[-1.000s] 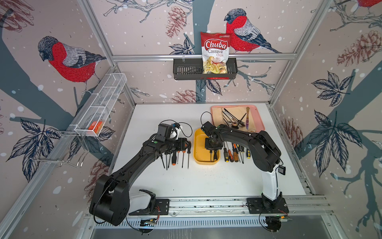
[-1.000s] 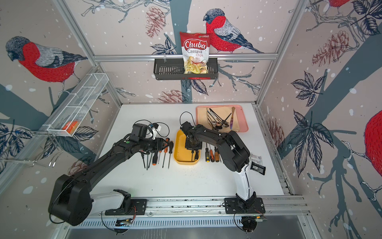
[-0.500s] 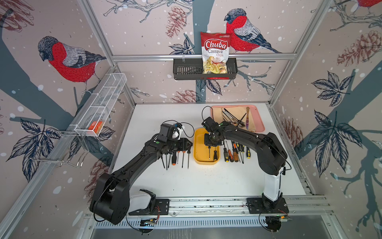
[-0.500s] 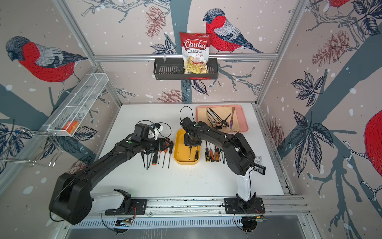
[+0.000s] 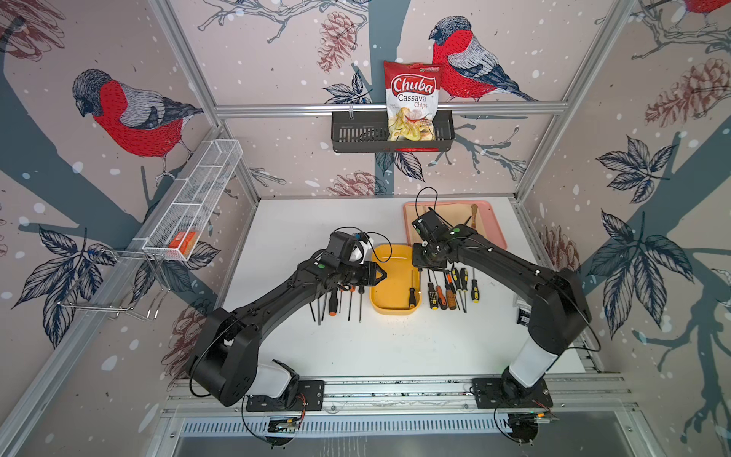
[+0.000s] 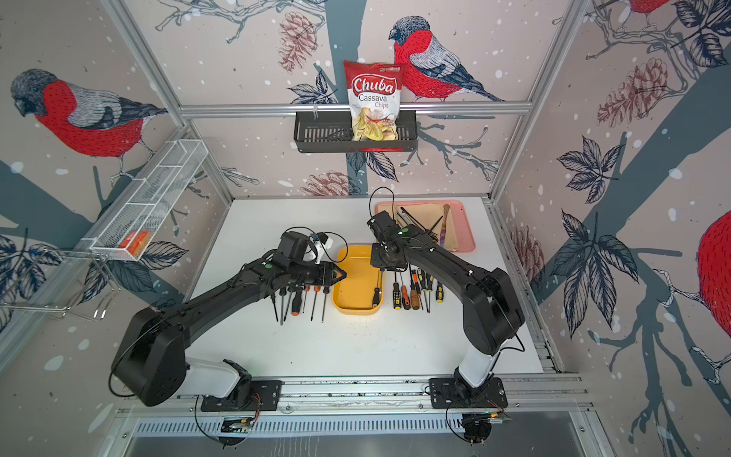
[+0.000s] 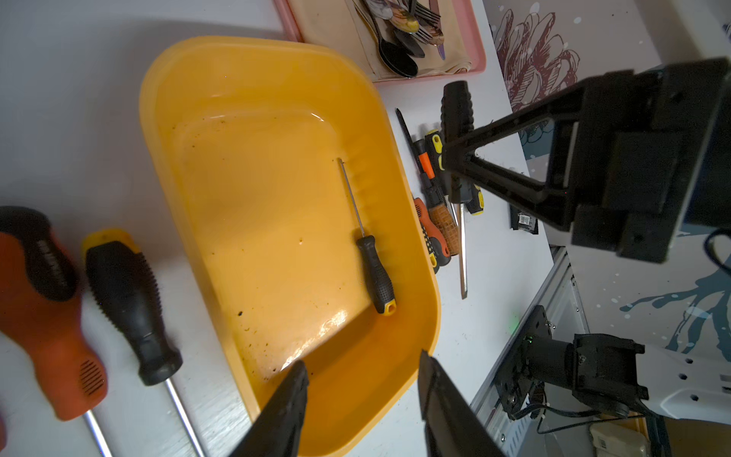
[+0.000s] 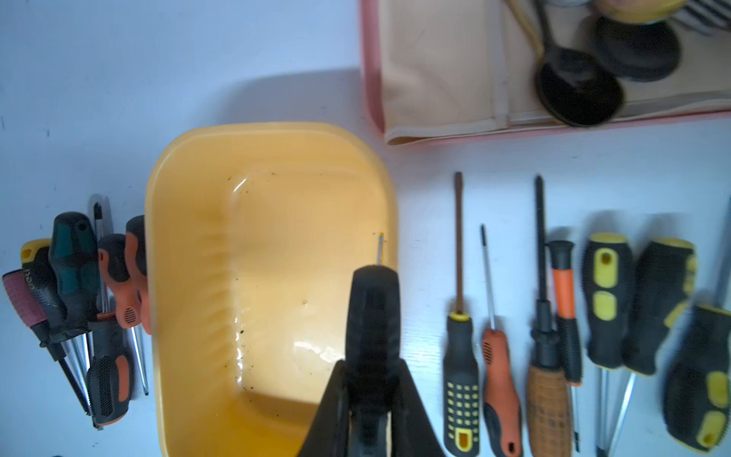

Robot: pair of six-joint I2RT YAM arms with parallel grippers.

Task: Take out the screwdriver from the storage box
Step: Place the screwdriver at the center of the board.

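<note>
Right end effector (image 8: 372, 368): pinching black-handled screwdriver (image 8: 372, 300) over storage box (image 7: 178, 79), 2 o'clock corner.
Left end effector (image 7: 364, 362): spread, at box's 9 o'clock.
Second screwdriver (image 7: 375, 273): inside, along 3 o'clock wall.

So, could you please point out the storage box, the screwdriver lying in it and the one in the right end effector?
storage box (image 7: 257, 198): left wrist view, on its bare floor.
screwdriver in the box (image 7: 375, 273): left wrist view, on its black handle.
held screwdriver (image 8: 372, 308): right wrist view, on its black handle.
</note>
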